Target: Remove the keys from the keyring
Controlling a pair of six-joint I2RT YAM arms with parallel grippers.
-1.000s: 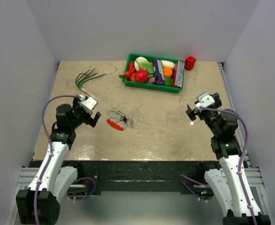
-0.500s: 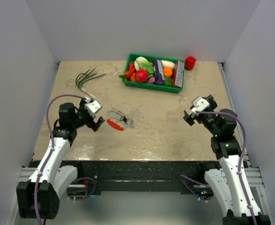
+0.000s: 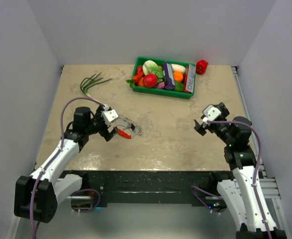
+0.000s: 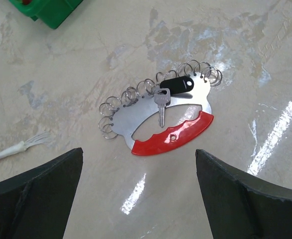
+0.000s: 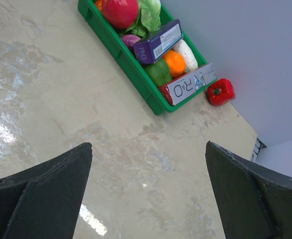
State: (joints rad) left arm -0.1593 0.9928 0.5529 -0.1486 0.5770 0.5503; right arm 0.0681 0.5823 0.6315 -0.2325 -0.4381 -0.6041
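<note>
Beige marbled table [image 3: 176,137], pale walls [image 3: 136,30]; a green bin [image 3: 158,92] holds vegetables [image 3: 150,79] and boxes [image 3: 168,74]. The left claw [image 3: 113,128] and right claw [image 3: 200,124] gape apart.

Left arm stretched forward and inward, elbow low; left tool [image 3: 113,130] tilted downward, jaws wide apart, gripping nothing. Right arm folded upright; right tool [image 3: 200,124] held aloft, jaws spread, empty.

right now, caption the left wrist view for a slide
Open left end effector poised over the keyring, keys not yet removed, on the marbled table.
</note>
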